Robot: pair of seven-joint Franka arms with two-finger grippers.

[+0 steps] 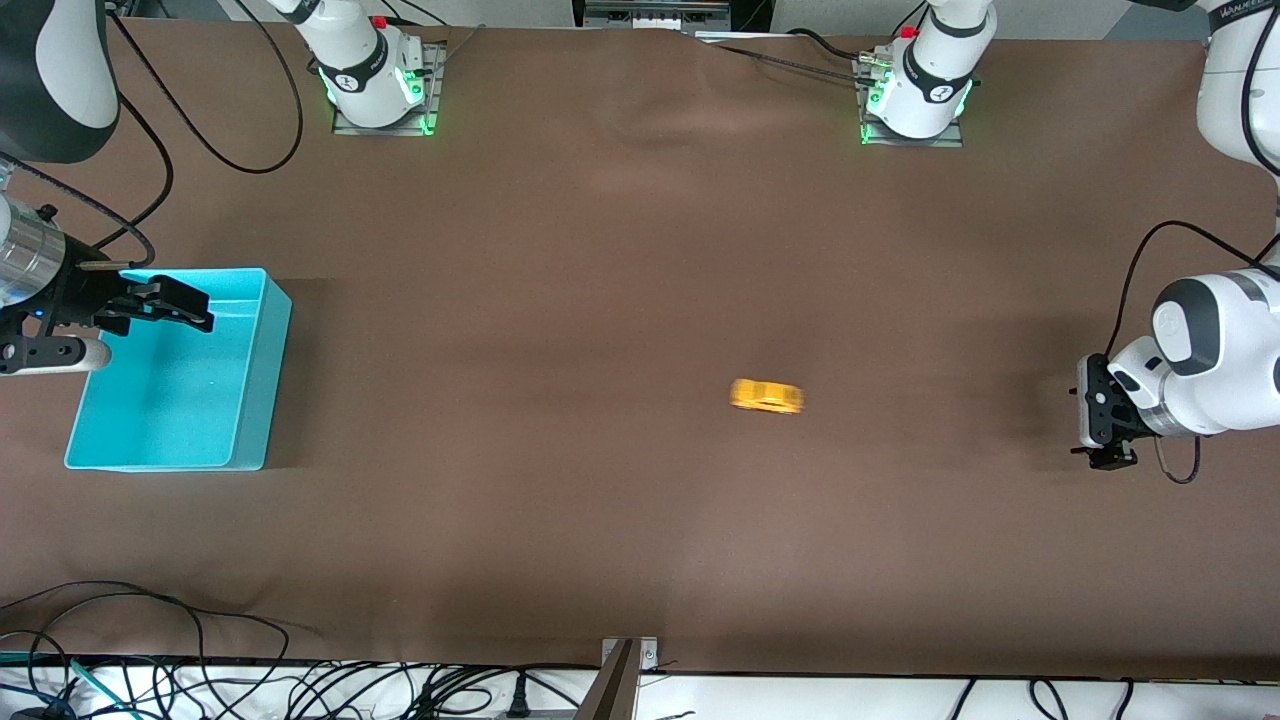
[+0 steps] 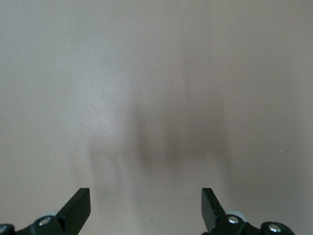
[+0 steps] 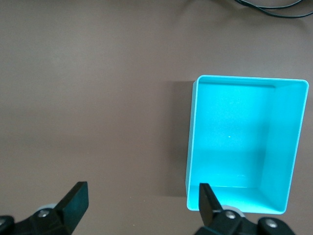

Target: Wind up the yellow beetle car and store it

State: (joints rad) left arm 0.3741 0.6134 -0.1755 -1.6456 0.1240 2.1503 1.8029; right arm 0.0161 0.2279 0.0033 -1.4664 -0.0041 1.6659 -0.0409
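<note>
Front view: yellow beetle car (image 1: 767,396) on brown table (image 1: 600,250), mid-table toward my left arm's end, outline smeared, wheels unreadable. Turquoise bin (image 1: 255,380) at my right arm's end. My left gripper (image 1: 1108,455) over bare table; my right gripper (image 1: 190,305) over bin, arm cut off.

Left wrist view: fingers (image 2: 78,208) spread wide, gripping nothing; bare table, car unseen.

Right wrist view: fingers (image 3: 76,198) spread wide, nothing held; bin (image 3: 288,147) below.

The left arm drops in from the 2 o'clock corner of the front view, its white wrist bent low at 3 o'clock. The left tool (image 1: 1108,430) hangs just above the tabletop (image 1: 600,300) at the left arm's end, fingers (image 2: 78,208) spread wide with nothing between them. The right arm enters from 9 o'clock, forearm level. The right tool (image 1: 185,305) points toward 3 o'clock, raised over the right arm's end, its fingers (image 3: 76,198) likewise wide apart and empty.
</note>
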